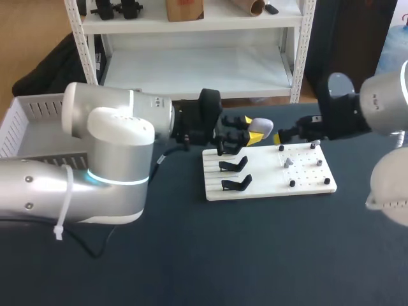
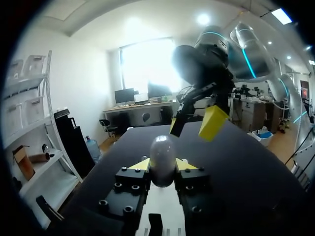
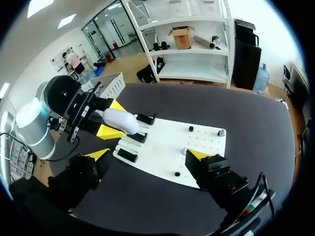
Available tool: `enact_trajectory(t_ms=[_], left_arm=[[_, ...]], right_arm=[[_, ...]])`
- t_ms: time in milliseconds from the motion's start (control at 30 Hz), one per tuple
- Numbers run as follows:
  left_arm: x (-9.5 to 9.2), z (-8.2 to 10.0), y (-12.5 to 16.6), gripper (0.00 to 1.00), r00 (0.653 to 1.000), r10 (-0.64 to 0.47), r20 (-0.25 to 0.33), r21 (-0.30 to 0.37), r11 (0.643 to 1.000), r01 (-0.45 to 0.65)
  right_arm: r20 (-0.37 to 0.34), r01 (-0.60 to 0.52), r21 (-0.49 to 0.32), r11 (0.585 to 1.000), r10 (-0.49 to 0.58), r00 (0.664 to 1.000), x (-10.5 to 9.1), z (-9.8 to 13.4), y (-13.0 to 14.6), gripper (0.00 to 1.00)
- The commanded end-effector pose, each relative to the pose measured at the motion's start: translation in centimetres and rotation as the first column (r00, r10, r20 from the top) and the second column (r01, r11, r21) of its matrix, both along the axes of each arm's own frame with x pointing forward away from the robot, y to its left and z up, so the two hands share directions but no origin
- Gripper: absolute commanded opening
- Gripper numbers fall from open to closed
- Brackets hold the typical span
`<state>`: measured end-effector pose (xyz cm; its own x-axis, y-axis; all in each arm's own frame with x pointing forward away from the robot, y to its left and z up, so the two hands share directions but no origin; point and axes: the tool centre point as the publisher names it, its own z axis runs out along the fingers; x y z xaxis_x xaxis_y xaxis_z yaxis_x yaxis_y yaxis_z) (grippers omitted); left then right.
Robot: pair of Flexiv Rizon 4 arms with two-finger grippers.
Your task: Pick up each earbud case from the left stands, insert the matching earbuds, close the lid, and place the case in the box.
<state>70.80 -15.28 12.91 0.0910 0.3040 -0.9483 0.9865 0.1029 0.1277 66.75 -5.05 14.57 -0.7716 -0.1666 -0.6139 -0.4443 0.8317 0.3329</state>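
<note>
A pale grey earbud case (image 1: 261, 125) hangs above the far left of the white board (image 1: 268, 185), with my left gripper (image 1: 250, 129) shut on it. In the left wrist view the case (image 2: 162, 158) stands upright between the yellow tips of that gripper (image 2: 162, 167). My right gripper (image 1: 287, 132) is open just to the case's right, holding nothing. The right wrist view looks down past its own gripper (image 3: 147, 155) at the case (image 3: 120, 121) and the board (image 3: 167, 157). Two empty black stands (image 1: 233, 165) lie under the left gripper. A white earbud (image 1: 288, 162) sits on the board's right half.
Small black pegs (image 1: 292, 183) dot the right half of the board. A white slatted box (image 1: 25, 124) stands at the table's far left, behind my left arm. The dark tabletop (image 1: 255, 255) lies in front of the board.
</note>
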Motion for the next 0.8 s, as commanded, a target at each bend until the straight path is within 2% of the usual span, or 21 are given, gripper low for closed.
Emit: enact_trajectory(t_ms=[33,367,800], left_arm=[[-0.2,-0.1,-0.5,0.00,1.000,0.000,0.000,-0.001,1.000,0.000],[-1.0,-0.6,-1.4,0.00,0.999,-0.032,-0.004,0.009,0.999,0.032],[-1.8,-0.1,-1.6,0.00,0.998,-0.062,0.013,-0.001,0.998,0.062]], right_arm=[[-0.003,-0.007,0.005,1.000,0.007,1.000,0.2,0.0,0.4,1.00],[-0.002,-0.013,0.006,1.000,0.013,1.000,0.6,0.1,0.7,1.00],[0.004,-0.004,-0.003,1.000,0.004,1.000,1.0,0.5,0.4,1.00]])
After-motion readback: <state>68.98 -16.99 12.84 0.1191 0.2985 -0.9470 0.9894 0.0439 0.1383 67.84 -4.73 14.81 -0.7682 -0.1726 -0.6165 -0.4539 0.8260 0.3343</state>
